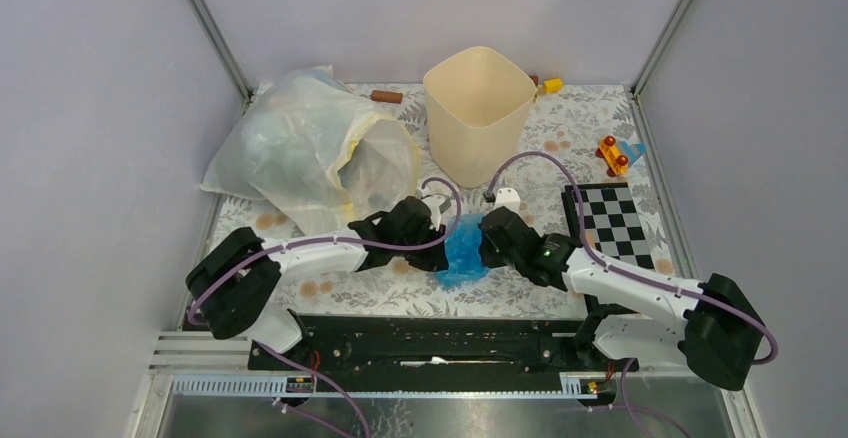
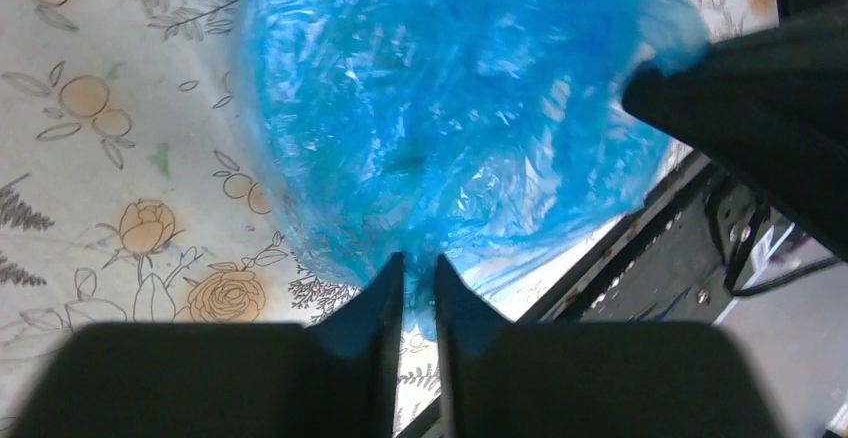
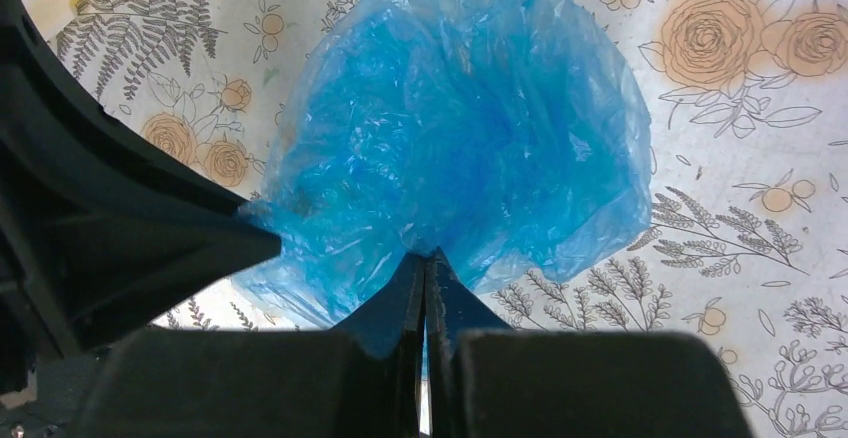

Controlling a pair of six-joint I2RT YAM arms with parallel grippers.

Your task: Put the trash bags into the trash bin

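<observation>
we see the trash bag (image 1: 463,250), light blue and crinkly, bunched in a small heap on the floral tabletop (image 1: 560,138), near the front edge at about mid-width, between the two arms. the left pincer (image 2: 420,263) meets it from the left. in its wrist view the fingers stand almost together with only a thin slit, and blue film sits in that slit, so we read it as pinched on the bag's near edge. the right pincer (image 3: 425,256) meets it from the right, fingers pressed together with no gap and the bag's rim caught at the tips. each wrist view shows the other arm's dark finger at the side of the bag; touching or just beside, we cannot tell.

the trash bin (image 1: 478,118), cream, upright with its mouth open, stands behind the bag toward the back, apart from it. the bag is outside the bin.

a big clear and pale-yellow bag (image 1: 310,148) lies left of the bin. a checkerboard (image 1: 615,223) lies on the right, partly under the right arm. a red and yellow toy (image 1: 612,155) sits behind it. a brown cylinder (image 1: 386,96) and a yellow block (image 1: 550,85) lie at the back edge.
</observation>
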